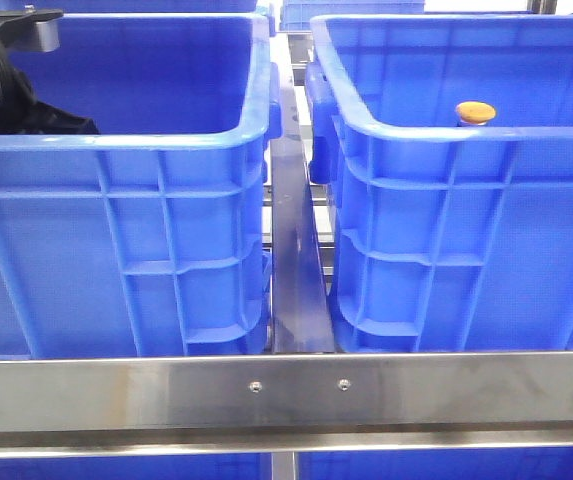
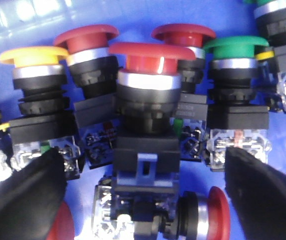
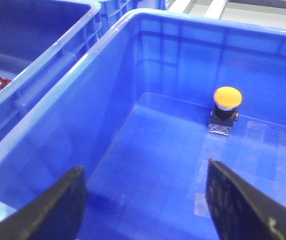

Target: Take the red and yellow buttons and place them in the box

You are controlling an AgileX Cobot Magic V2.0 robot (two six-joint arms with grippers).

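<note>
My left gripper [image 2: 145,197] is open, low inside the left blue crate [image 1: 116,140], over a heap of push buttons. A red-capped button [image 2: 150,57] stands straight ahead between the jaws, and its black body lies between the fingertips [image 2: 28,195]. A yellow-capped button [image 2: 33,56] stands beside it, with two more red ones behind. My right gripper [image 3: 145,205] is open and empty above the right blue box [image 1: 436,130]. One yellow button [image 3: 227,97] stands upright on that box's floor by its far wall; it also shows in the front view [image 1: 475,111].
A green-capped button [image 2: 235,47] and a red button lying on its side [image 2: 217,215] are in the same heap. A steel rail [image 1: 286,385] runs across the front of both crates, with a narrow gap between them. The left arm [image 1: 6,90] dips into the left crate.
</note>
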